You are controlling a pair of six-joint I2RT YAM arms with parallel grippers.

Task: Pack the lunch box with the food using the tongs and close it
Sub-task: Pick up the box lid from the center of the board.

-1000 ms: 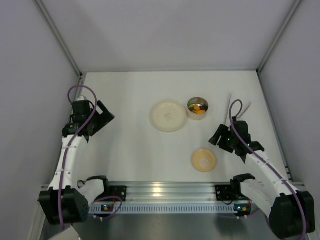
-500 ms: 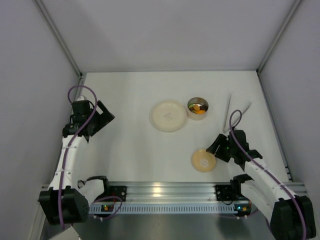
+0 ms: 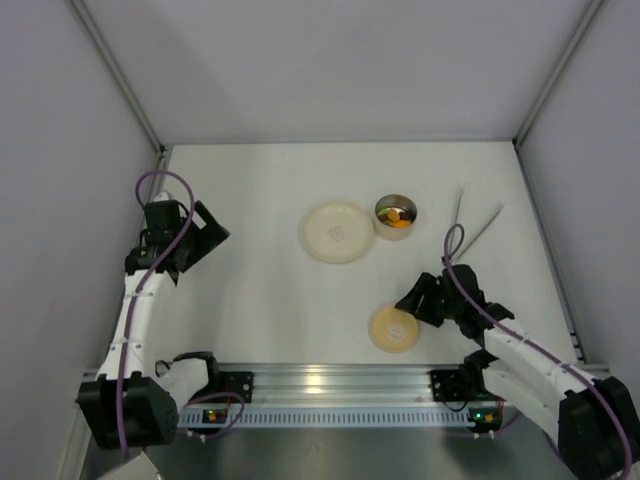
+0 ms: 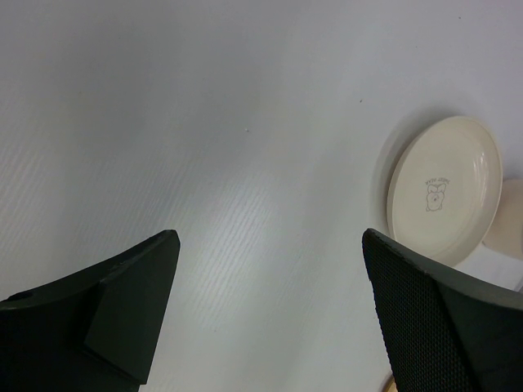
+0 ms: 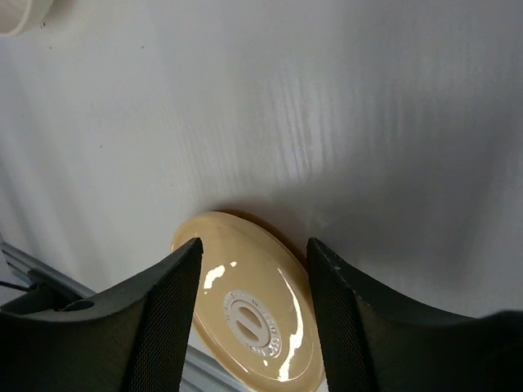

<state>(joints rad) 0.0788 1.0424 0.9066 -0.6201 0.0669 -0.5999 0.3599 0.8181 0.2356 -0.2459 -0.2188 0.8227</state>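
Note:
The lunch box (image 3: 397,217), a small round tin, stands uncovered right of the plate, with orange and green food (image 3: 398,213) inside. Its tan lid (image 3: 393,329) lies near the front rail. My right gripper (image 3: 413,307) is at the lid's right side. In the right wrist view the jaws stand apart, the left fingertip over the lid (image 5: 253,302) and the right one by its edge. The grey tongs (image 3: 471,228) lie on the table at the far right. My left gripper (image 3: 210,232) stands open over bare table (image 4: 270,241), far left.
A wide cream plate (image 3: 338,232) sits mid-table, also seen in the left wrist view (image 4: 445,192). The aluminium rail (image 3: 330,380) runs along the near edge. Grey walls close in the left, right and back sides.
My right arm has come down and to the left, from beside the tongs to the lid. Its jaws have narrowed near the lid, which has slid slightly left. The left arm is still.

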